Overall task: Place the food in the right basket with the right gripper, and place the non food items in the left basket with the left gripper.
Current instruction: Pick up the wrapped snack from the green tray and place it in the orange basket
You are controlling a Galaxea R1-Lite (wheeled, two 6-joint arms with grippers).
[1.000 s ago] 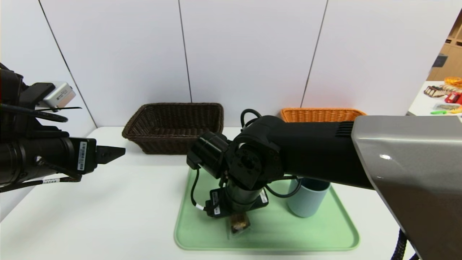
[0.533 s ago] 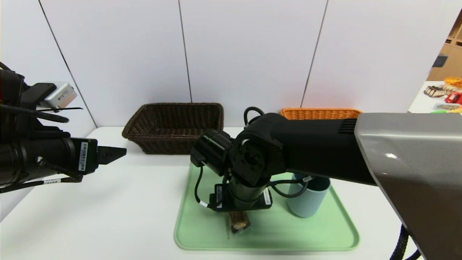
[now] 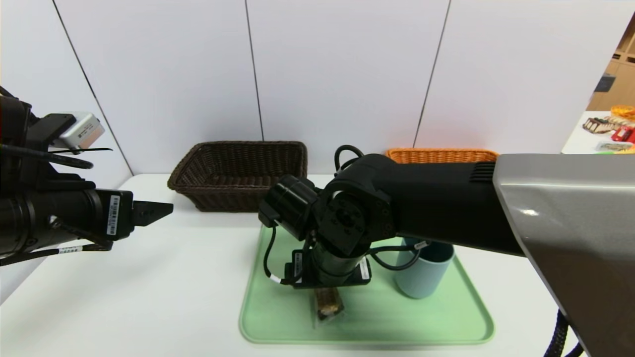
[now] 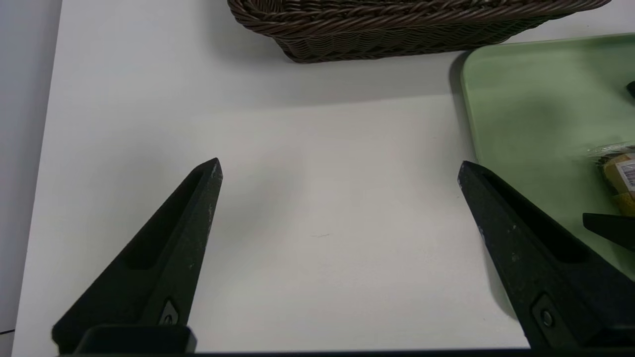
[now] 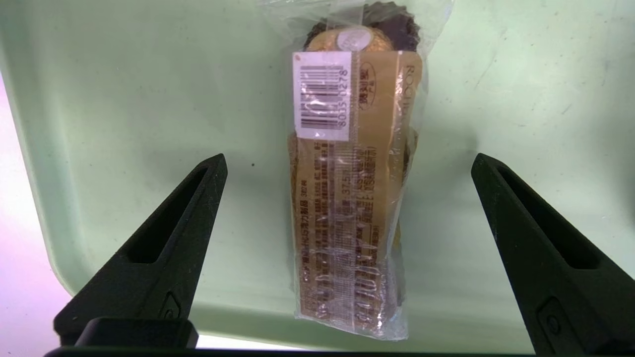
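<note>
The right gripper (image 5: 347, 163) hung over the green tray (image 3: 446, 327) at lower centre of the head view, jaws wide apart and nothing in them. The snack bar (image 5: 352, 198) lay flat between the two fingers, running lengthwise down the middle of the wrist view, barcode label at the upper end, neither finger touching it. This looked like the line-up for the food pick. Next it called for a straight drop and a squeeze across the bar's narrow sides, then a carry to the orange basket (image 3: 436, 156), upper right behind the arm. The left gripper (image 4: 337, 168) waited at mid left, also spread and empty, above bare table, the brown basket (image 3: 238, 173) beyond it. The cup (image 3: 421, 277) stood on the tray, right of the bar. No bottle was in sight.
</note>
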